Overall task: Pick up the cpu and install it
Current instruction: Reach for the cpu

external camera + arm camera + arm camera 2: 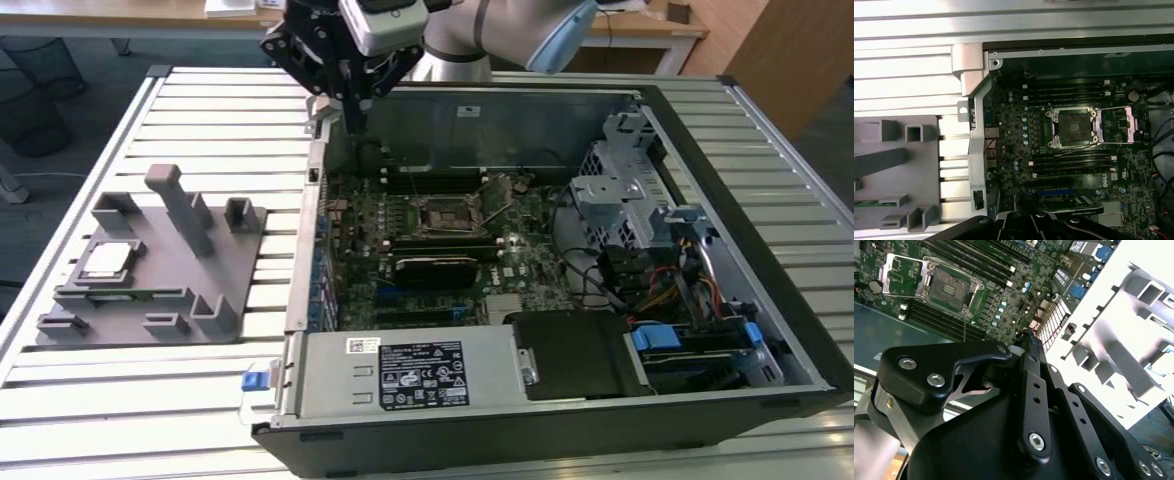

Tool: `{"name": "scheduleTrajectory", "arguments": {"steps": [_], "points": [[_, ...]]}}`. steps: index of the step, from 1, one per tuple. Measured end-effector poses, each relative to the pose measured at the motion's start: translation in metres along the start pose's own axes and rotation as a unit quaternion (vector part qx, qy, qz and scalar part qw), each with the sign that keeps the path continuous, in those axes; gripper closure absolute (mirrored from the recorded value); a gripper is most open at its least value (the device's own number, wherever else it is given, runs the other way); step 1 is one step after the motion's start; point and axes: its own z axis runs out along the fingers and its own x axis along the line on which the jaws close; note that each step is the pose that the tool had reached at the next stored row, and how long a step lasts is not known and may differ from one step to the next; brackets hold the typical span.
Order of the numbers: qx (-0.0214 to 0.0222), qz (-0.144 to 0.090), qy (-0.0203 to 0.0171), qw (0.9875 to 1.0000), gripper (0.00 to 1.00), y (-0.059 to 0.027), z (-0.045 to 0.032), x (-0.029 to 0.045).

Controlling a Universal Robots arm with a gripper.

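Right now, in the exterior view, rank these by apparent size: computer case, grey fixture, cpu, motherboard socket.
1. computer case
2. grey fixture
3. cpu and motherboard socket: they look about alike, so unranked.

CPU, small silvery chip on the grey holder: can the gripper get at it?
Probably yes. The small silvery square cpu lies uncovered on the grey plastic holder, outside the black computer case. Upright grey posts beside it could crowd the black gripper, now over the case's corner.

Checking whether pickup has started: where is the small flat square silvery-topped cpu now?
The silvery-topped cpu lies on the grey moulded fixture on the exterior view's left, outside the open black computer case.
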Motion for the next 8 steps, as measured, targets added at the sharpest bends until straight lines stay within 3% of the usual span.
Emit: {"name": "scheduleTrajectory", "arguments": {"steps": [8], "points": [[0.0000,0.000,0.0000,1.0000,0.89,-0.0003,0.0003,0.0035]]}}
